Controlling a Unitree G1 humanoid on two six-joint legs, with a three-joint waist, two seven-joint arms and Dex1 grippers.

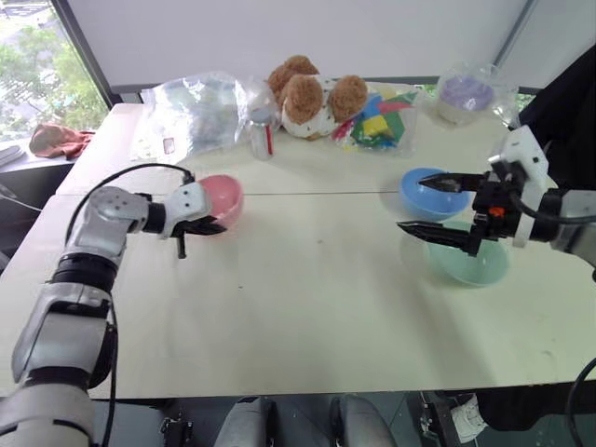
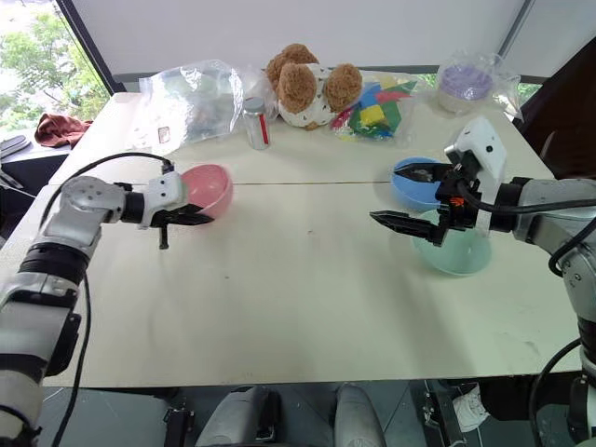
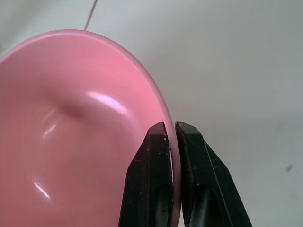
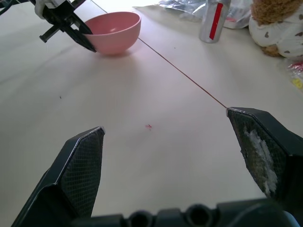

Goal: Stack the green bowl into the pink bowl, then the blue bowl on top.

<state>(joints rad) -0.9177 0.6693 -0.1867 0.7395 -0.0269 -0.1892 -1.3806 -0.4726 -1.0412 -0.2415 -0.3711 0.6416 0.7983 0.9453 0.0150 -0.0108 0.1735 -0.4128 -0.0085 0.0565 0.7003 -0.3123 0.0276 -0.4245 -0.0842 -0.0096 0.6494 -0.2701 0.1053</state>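
The pink bowl (image 1: 223, 197) sits on the left of the cream table (image 1: 307, 307). My left gripper (image 1: 209, 226) is shut on its near rim, one finger inside and one outside, as the left wrist view shows at the rim (image 3: 171, 142). To the right, the blue bowl (image 1: 421, 197) stands just behind the green bowl (image 1: 470, 265); they touch or nearly touch. My right gripper (image 1: 412, 205) hangs open above the table, just left of these two bowls, with nothing between its fingers. In the right wrist view, the pink bowl (image 4: 113, 30) and the left gripper (image 4: 85, 40) lie beyond its open fingers.
Along the table's far edge lie crumpled clear bags (image 1: 196, 112), a small can (image 1: 263, 130), a brown plush toy (image 1: 307, 93), a bag of coloured blocks (image 1: 382, 116) and a lavender bowl in a clear bag (image 1: 466, 93). A seam (image 1: 317, 193) crosses the table.
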